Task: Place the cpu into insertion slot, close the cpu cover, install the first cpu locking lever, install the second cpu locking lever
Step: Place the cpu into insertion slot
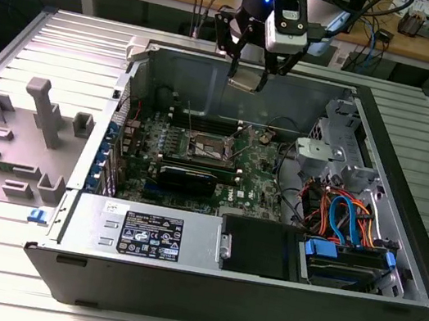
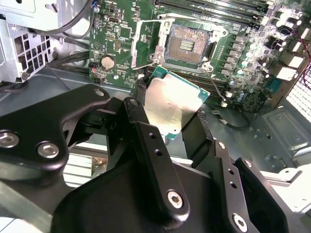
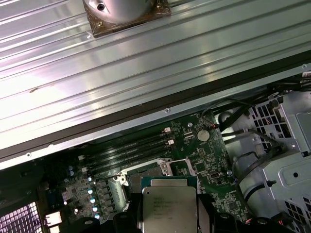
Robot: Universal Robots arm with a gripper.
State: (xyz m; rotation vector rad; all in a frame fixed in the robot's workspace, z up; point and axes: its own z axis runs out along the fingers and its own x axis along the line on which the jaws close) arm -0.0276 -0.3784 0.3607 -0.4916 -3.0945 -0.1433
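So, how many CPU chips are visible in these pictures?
1. The cpu is held in the jaws, in the air over the computer case. The insertion slot is empty. Others may be hidden inside the case.

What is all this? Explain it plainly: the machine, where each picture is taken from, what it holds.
A single robot arm ends in a black gripper. The exterior view looks from off the arm at an opened computer case lying on a ribbed metal table; a grey parts tray sits at the exterior view's left. Both wrist views come from cameras riding on the arm, looking into the case. The gripper is shut on the cpu, a flat silvery square chip, held in the air above the green circuit board. The insertion slot, the dark square socket, is empty.
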